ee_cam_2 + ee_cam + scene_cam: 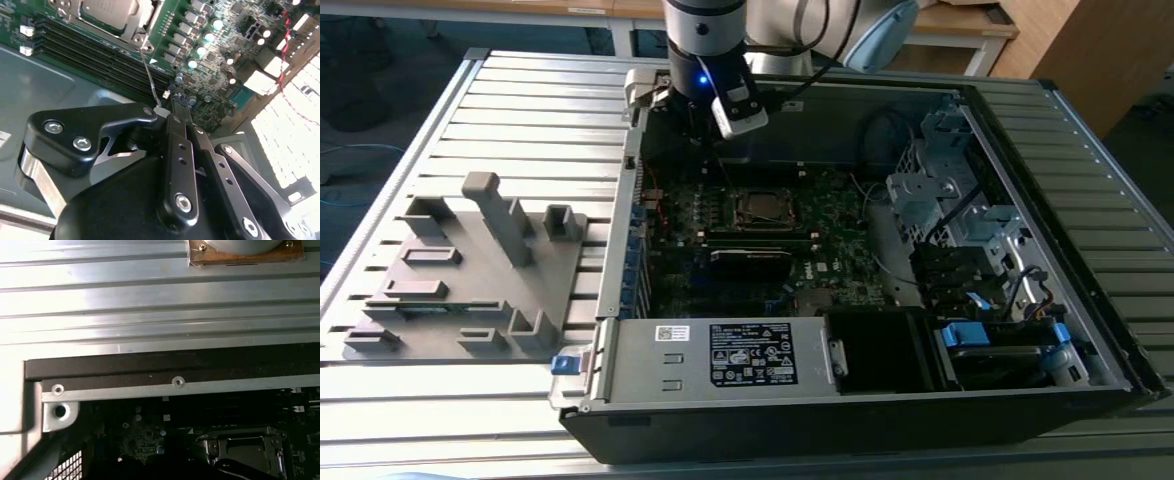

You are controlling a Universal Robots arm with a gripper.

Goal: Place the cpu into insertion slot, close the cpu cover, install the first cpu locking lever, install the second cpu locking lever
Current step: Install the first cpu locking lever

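The gripper (167, 107) hangs over the back edge of the open computer case (881, 400), fingers pinched shut on a thin wire lever (150, 80). The cpu (107, 10) sits in its slot on the green board (834, 215), just ahead of the fingers.

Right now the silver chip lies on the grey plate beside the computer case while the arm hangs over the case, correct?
Not quite. The cpu is not on the grey plate; the second wrist view shows it seated on the green board inside the computer case. The arm does hang over the case, as the exterior view shows.
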